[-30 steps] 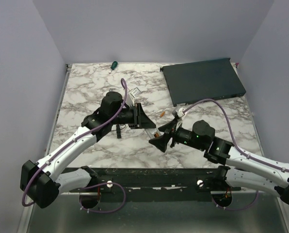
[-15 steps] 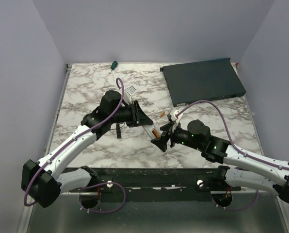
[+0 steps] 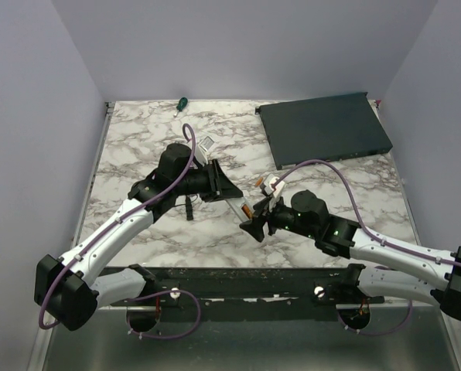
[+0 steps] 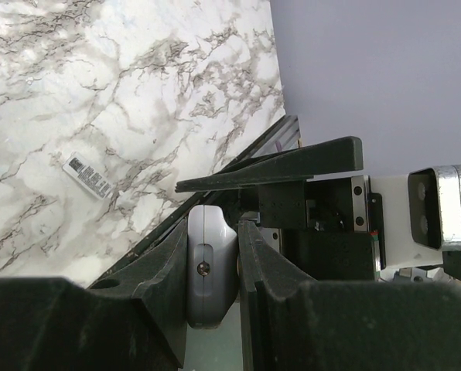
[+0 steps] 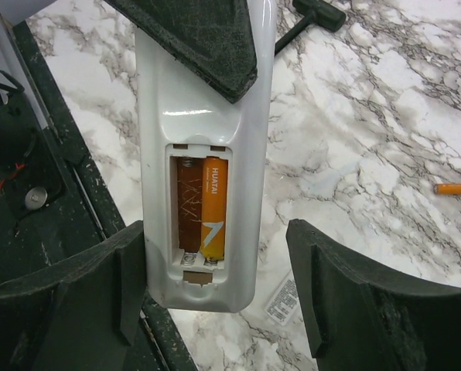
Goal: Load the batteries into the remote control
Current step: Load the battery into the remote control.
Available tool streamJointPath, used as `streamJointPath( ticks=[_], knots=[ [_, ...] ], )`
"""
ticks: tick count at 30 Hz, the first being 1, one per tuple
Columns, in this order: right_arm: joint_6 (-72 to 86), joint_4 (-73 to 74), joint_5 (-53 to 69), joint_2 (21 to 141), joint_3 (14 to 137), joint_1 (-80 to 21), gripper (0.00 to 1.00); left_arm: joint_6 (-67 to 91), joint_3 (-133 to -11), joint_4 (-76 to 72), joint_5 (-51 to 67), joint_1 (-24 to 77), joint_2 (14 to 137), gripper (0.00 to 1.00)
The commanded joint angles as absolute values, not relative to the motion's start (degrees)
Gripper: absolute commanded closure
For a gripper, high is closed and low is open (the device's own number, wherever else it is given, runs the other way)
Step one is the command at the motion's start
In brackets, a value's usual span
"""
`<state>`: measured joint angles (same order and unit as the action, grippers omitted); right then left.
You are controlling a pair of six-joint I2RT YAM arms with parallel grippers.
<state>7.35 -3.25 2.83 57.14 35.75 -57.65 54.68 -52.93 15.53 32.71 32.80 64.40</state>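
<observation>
My left gripper (image 3: 227, 189) is shut on the upper end of the white remote control (image 3: 238, 204) and holds it above the table; the left wrist view shows its fingers clamped on the remote (image 4: 211, 270). In the right wrist view the remote (image 5: 203, 147) shows its open battery bay with one orange battery (image 5: 213, 205) in the right slot; the left slot shows only a spring. My right gripper (image 5: 215, 239) is open, its fingers on either side of the remote's lower end. A second orange battery (image 5: 456, 188) lies on the marble.
A large dark flat box (image 3: 323, 127) lies at the back right. A green-handled screwdriver (image 3: 181, 103) lies at the back edge. A black T-shaped tool (image 3: 189, 207) and a small white labelled piece (image 5: 281, 300) lie on the marble.
My right gripper has moved down to the remote's lower end and now straddles it. The left gripper has kept its hold and shifted only slightly.
</observation>
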Motion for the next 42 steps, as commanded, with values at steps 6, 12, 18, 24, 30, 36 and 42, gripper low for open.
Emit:
streamJointPath(
  ticks=[6, 12, 18, 24, 30, 36, 42],
  knots=[
    [6.5, -1.7, 3.1, 58.2, 36.9, -57.7, 0.32, 55.5, -54.1, 14.8, 32.3, 32.0, 64.3, 1.00],
    [6.9, -1.0, 3.8, 59.0, 37.9, -57.8, 0.54, 55.4, -53.6, 14.4, 32.7, 31.9, 64.3, 1.00],
    [9.5, -2.1, 3.0, 59.6, 38.7, -57.8, 0.99, 55.4, -53.4, 14.0, 33.4, 31.8, 64.6, 1.00],
    [12.5, -6.1, 1.5, 57.2, 37.4, -57.7, 0.99, 55.4, -53.4, 13.7, 33.6, 31.8, 64.5, 0.78],
    [12.8, -7.0, 1.2, 55.8, 37.3, -57.8, 0.99, 54.9, -53.0, 13.4, 33.7, 31.8, 64.5, 0.62],
    [12.7, -7.3, 1.8, 56.2, 37.7, -57.8, 0.99, 54.6, -53.1, 13.1, 34.2, 31.9, 65.0, 0.57],
    [12.3, -7.7, 1.7, 56.2, 37.8, -57.8, 0.99, 54.5, -53.3, 12.8, 34.4, 32.0, 65.0, 0.56]
  ],
)
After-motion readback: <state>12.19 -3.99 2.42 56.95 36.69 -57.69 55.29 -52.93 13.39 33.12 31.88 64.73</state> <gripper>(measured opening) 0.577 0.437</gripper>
